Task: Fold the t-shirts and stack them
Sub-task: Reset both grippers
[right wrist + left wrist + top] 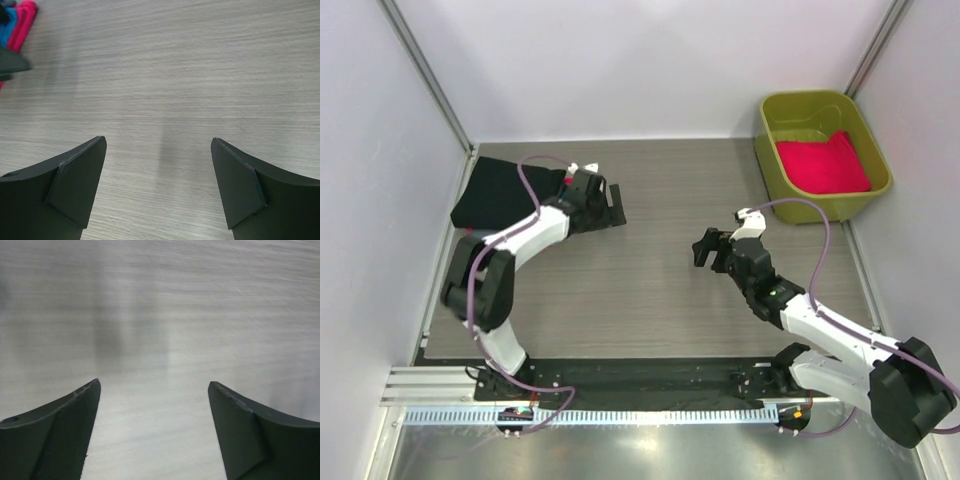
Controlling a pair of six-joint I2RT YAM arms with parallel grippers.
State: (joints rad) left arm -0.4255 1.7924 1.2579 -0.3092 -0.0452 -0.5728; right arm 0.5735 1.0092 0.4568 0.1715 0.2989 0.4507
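At far left, black t-shirt (498, 192) lies flat; left tool (154, 384), right tool (158, 140) both spread (nothing pinched).

Top view: the black tee (495, 195) at far left is partly covered by the left arm (545, 228), so its right edge cannot be traced. Whether anything lies beneath it cannot be told. The folds of the pink tee (820, 165) in the tub (770, 170) are too small to count.

Right wrist view: pink cloth (25, 22) and blue cloth (7, 25) sit in the far left corner. Both are cut off by the picture's edge and part-hidden behind a dark part (11, 62), itself cut off and not identifiable.

Left wrist view: the table (200, 315) is blurred, grain unreadable.

In both wrist views the fingers (55, 440) of the left gripper (154, 390) and right gripper (158, 145) run off the near edge.
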